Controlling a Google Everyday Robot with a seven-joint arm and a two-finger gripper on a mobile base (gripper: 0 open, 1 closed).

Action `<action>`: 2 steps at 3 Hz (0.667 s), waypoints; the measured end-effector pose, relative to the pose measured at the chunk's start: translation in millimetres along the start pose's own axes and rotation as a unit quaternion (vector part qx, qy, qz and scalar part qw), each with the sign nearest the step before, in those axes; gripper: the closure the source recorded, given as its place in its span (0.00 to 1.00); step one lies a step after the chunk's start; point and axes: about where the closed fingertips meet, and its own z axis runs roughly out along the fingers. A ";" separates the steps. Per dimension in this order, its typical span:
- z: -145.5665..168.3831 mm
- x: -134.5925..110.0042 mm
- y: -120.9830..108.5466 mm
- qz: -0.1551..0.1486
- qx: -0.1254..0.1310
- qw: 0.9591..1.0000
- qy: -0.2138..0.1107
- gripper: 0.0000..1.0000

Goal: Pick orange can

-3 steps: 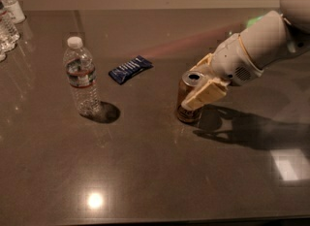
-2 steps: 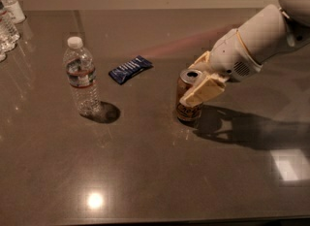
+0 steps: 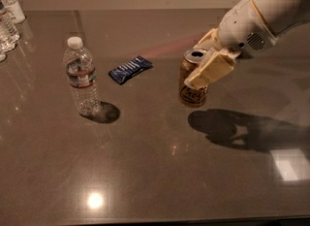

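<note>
The orange can, orange-tan with a silver top and dark script, is upright in the middle right of the camera view. My gripper reaches in from the upper right and is shut on the can. One cream finger lies across its front right side and the other sits behind it. The can hangs a little above the dark table. Its shadow falls apart from it, to the lower right.
A clear plastic water bottle stands at the left. A flat dark-blue snack packet lies between the bottle and the can. More clear bottles stand at the far left edge. The arm's shadow lies to the right.
The gripper has risen with the orange can in it. The can has come up off the table and its shadow has separated from it. The bottle and the packet have not moved.
</note>
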 end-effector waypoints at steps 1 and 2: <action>-41.7 -31.8 3.6 -0.036 0.009 0.999 -0.017 1.00; -43.2 -33.2 3.7 -0.037 0.010 0.999 -0.018 1.00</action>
